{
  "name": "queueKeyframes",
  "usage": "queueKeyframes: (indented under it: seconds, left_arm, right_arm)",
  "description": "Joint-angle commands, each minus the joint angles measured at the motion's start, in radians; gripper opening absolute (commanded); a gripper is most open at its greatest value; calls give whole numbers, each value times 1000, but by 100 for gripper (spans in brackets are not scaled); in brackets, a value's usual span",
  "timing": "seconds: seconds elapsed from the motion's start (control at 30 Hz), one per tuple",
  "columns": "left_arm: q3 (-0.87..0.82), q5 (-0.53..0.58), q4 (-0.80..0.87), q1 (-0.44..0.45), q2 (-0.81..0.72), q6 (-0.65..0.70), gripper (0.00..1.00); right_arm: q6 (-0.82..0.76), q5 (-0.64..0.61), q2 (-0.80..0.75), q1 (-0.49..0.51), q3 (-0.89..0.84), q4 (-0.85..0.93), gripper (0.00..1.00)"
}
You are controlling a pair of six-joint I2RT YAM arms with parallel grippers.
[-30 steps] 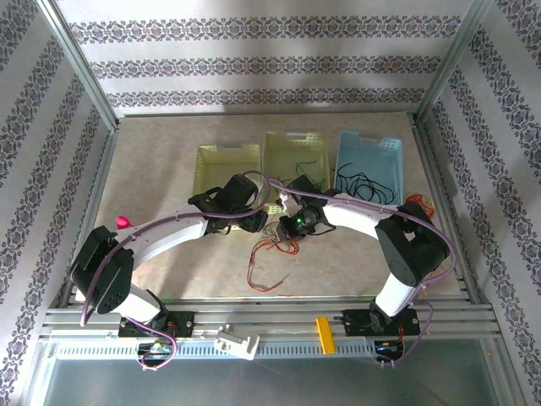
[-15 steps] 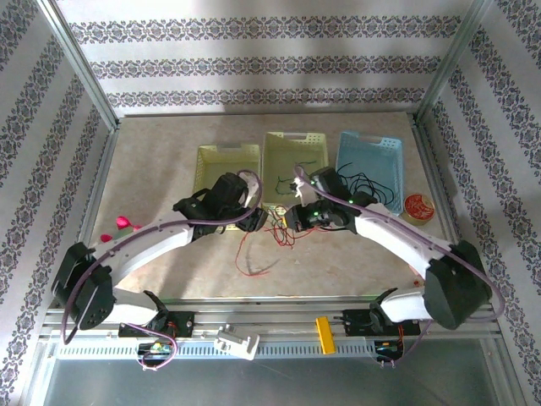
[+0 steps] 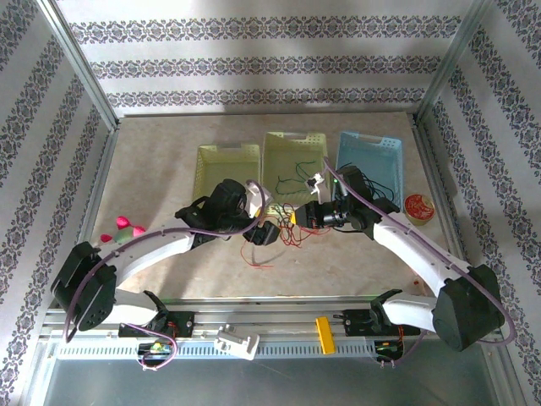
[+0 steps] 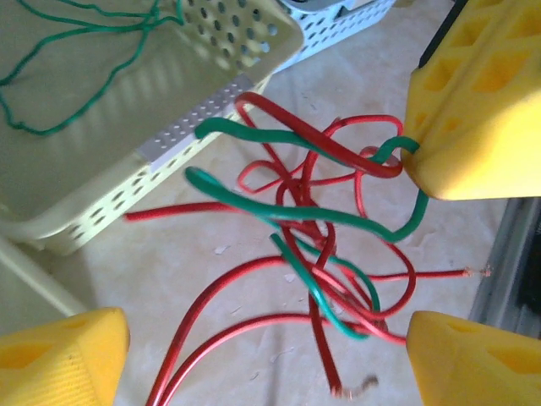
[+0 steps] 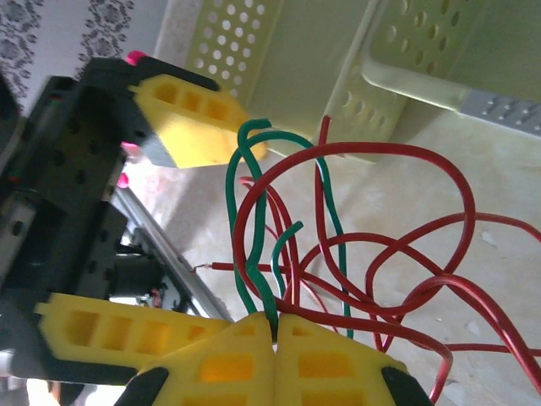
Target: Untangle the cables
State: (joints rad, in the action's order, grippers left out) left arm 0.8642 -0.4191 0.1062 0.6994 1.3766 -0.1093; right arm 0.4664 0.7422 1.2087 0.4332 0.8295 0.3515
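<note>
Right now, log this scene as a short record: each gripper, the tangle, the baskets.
left gripper: open, fingers either side of the tangle
right gripper: shut on green cable
red cable: looped through the green cable, beside the baskets
middle basket: holds a separate green strand
blue basket: holds black cable

Blue basket point(image 3: 380, 152), red tin point(image 3: 417, 207)
</note>
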Motion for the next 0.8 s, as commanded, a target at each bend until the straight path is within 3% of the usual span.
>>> queueKeyframes:
  seconds: [0.0,0.1,0.27,0.4,0.6,0.77]
  left_arm:
    - [37,-92,-82,12,34,-5,83]
    - [42,-118,-89,14,70,-13,70]
    - [23,-110,-151,15,105,-58,23]
    - [-2,-84,-212,14,106,-98,0]
    - [-23,-54,-148,14,109,-76,0]
    - [-59,-40,-48,14,76,-40,0]
  right_arm:
    - [56,64,-41,-20,-22,-72,1]
    - [101,88,-70,-42,-39,-120,1]
    - [188,132,-126,-92,-68,-202,1]
    - [244,155,-165,-134,-88,-249,1]
    - [280,133,-238,-248,-94,-247,1]
    - [284,13,-312,-357,-110,-193,2]
